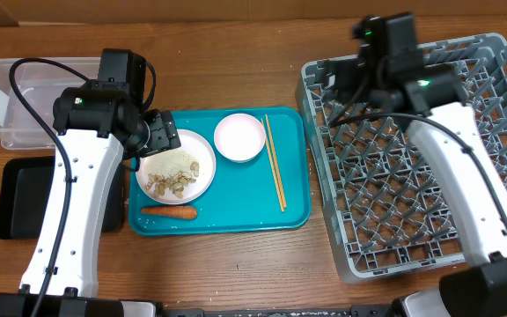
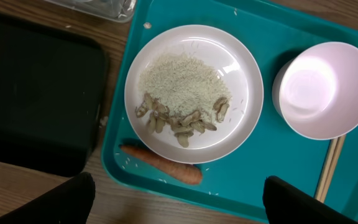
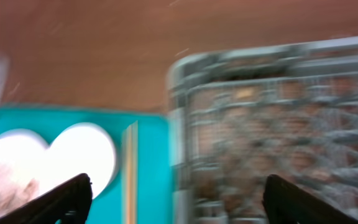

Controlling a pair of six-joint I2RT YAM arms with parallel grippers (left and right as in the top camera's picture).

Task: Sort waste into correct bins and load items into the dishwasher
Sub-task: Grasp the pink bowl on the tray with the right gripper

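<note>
A clear, thin-walled plastic bin of rectangular shape sits at the far left of the brown wood-grain table. Just in front of it lies a matte black rectangular tray with rounded corners.

The left gripper hangs over the left end of a glossy teal plastic serving tray. Its two dark fingers are spread wide and have hold of nothing.

On the tray, nearest the left edge, is a round, smooth white plate. It carries a flat patch of fine white rice and, along the near side of the rice, a cluster of pale, ridged peanut shells. A slim orange carrot lies on the tray just beside the plate's near rim, and loose grains are scattered around it.

To the right of the plate stands a round white bowl with a smooth, shiny inside. Further right, a pair of straight, pale wooden chopsticks lies side by side along the tray.

Right of the tray and close beside it is a square grey plastic dishwasher rack, an open lattice studded with upright pegs. The right arm reaches across it toward its far-left corner. The right wrist view is blurred, but the right gripper shows its fingertips far apart with nothing between them.
</note>
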